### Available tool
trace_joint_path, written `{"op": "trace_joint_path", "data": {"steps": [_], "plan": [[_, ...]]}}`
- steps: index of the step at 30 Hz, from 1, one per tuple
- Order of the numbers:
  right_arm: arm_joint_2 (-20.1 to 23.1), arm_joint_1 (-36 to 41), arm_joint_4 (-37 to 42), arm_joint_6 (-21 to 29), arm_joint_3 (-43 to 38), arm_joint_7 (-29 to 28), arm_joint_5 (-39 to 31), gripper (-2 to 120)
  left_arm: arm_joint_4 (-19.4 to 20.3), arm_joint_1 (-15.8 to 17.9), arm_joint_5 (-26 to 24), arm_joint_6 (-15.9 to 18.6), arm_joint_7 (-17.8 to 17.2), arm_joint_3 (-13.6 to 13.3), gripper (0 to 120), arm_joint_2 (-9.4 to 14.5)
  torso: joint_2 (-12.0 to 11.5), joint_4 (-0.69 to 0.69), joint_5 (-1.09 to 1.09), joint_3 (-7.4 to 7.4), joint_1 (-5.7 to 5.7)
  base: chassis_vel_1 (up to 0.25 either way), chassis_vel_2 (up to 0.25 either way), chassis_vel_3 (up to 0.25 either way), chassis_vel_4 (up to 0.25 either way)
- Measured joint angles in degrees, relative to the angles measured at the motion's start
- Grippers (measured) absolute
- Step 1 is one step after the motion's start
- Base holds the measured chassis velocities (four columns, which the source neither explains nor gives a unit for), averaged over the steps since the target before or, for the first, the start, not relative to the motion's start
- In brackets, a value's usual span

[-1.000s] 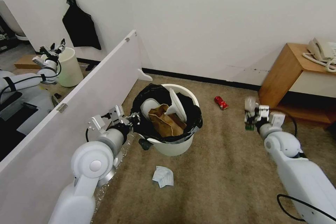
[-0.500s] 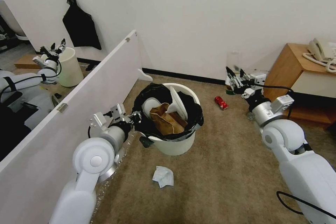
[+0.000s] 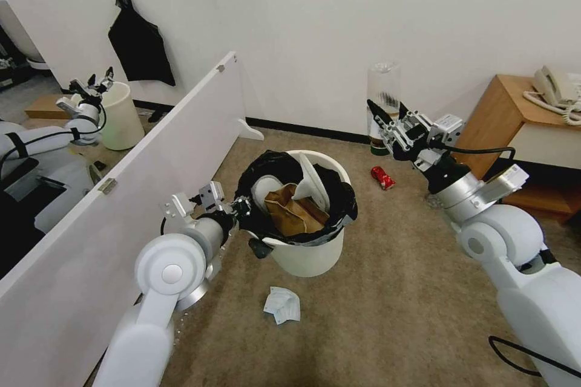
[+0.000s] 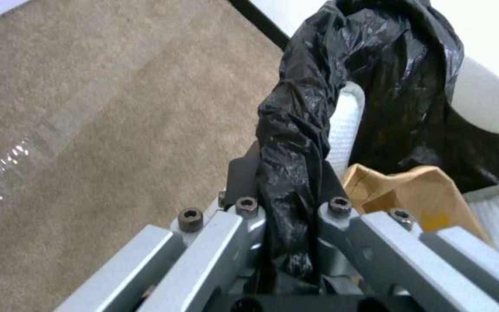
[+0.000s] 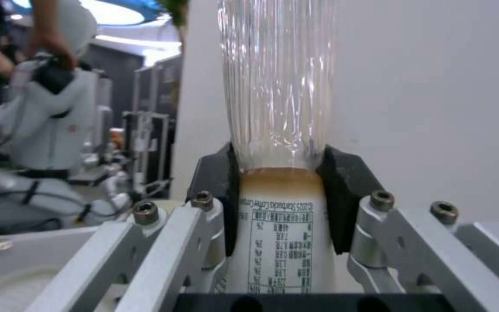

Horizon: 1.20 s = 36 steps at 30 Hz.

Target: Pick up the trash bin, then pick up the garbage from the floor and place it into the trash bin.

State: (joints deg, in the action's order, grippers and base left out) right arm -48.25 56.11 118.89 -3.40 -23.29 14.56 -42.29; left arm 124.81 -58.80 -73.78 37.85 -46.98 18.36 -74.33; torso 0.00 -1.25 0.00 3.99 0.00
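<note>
While the head view took in the carpeted floor [image 3: 387, 290], the left claw [image 3: 241, 207] was clamped on the black bag draped over the rim of the trash bin [image 3: 305, 254], holding the bin up beside the white partition [image 3: 151, 151]. Inside the bin lay a brown paper bag [image 3: 293, 214] and white slippers [image 3: 315, 184]. The right claw [image 3: 387, 130] was raised near the wall, well to the right of the bin and higher than its rim, gripping a clear bottle [image 3: 384, 87] that hung upside down in it. A crushed red can [image 3: 382, 177] and a crumpled tissue [image 3: 282, 305] lay on the floor, so the step in hand looked like carrying one piece of litter to the bin, with more left to collect.

From the left wrist, the fingers [image 4: 342, 208] were closed on a twisted fold of the black bag [image 4: 296, 143], with the paper bag just beyond and bare carpet to one side.

From the right wrist, the black pads [image 5: 342, 199] pressed both sides of the bottle at the top edge of its printed label [image 5: 278, 242], the ribbed clear part rising above.

By my judgement, the next move called for swinging the bottle across until it hung over the bin's opening, then letting go; released too early, it would likely strike the rim or land back on the carpet.
</note>
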Motion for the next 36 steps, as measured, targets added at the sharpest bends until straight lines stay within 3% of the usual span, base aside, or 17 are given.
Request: {"op": "trace_joint_path", "data": {"steps": [14, 24, 36], "plan": [[3.97, -0.11, 0.32, 0.77, 5.58, 1.02, -0.22, 27, -0.59, 0.60, -1.07, 0.13, -0.88, -1.42, 4, -0.89, 0.00, 0.01, 0.00, 0.00, 0.00, 0.000, 0.000, 0.000, 0.000], [4.51, -0.44, -3.08, 0.76, 9.07, 1.17, 0.56, 27, -1.59, 1.78, -0.85, 0.13, -1.01, -3.61, 4, -1.46, 0.00, 0.00, 0.00, 0.01, 0.00, 0.000, 0.000, 0.000, 0.000], [3.99, -2.01, -8.24, 0.76, 14.36, 0.98, 1.57, 27, -1.83, 1.43, -0.39, 0.14, -0.70, -3.82, 4, -1.28, 0.00, 0.00, 0.00, 0.01, 0.00, 0.000, 0.000, 0.000, 0.000]]}}
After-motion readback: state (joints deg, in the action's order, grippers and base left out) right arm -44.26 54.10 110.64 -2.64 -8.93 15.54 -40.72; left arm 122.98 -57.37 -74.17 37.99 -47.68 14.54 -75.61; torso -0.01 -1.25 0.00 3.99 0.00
